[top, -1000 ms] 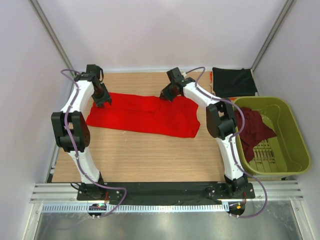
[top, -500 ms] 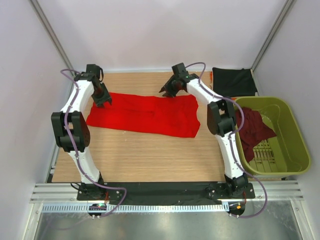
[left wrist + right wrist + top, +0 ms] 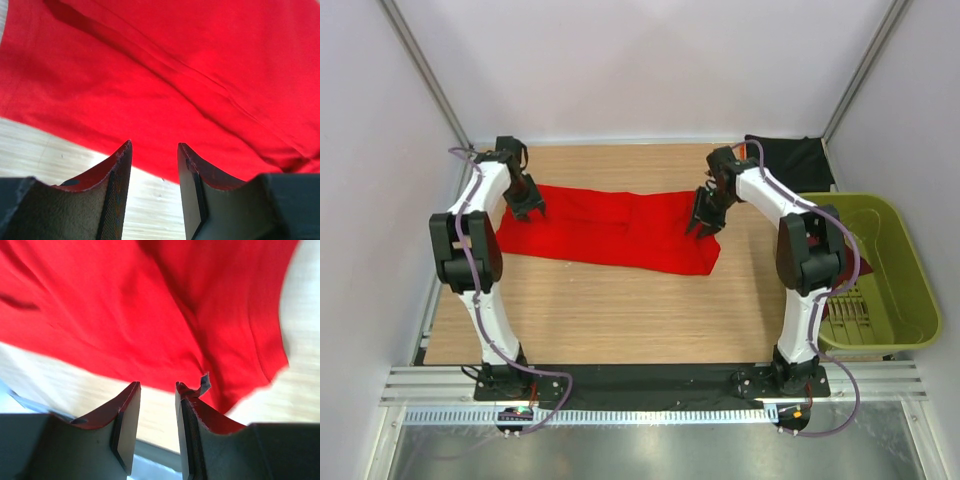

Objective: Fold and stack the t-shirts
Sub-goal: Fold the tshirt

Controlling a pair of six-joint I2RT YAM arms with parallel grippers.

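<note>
Above red t-shirt (image 3: pixel 610 228), left gripper (image 3: pixel 155 148), right gripper (image 3: pixel 157 388), both part-open, empty

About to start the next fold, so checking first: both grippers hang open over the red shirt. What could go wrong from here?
The red shirt looks doubled over; a shallow pinch by the left gripper or right gripper may lift only the top layer and undo the fold. A torn bit sticks up from one right fingertip and could snag the cloth. The right elbow sits close to the basket; a wide swing might bump it.
</note>
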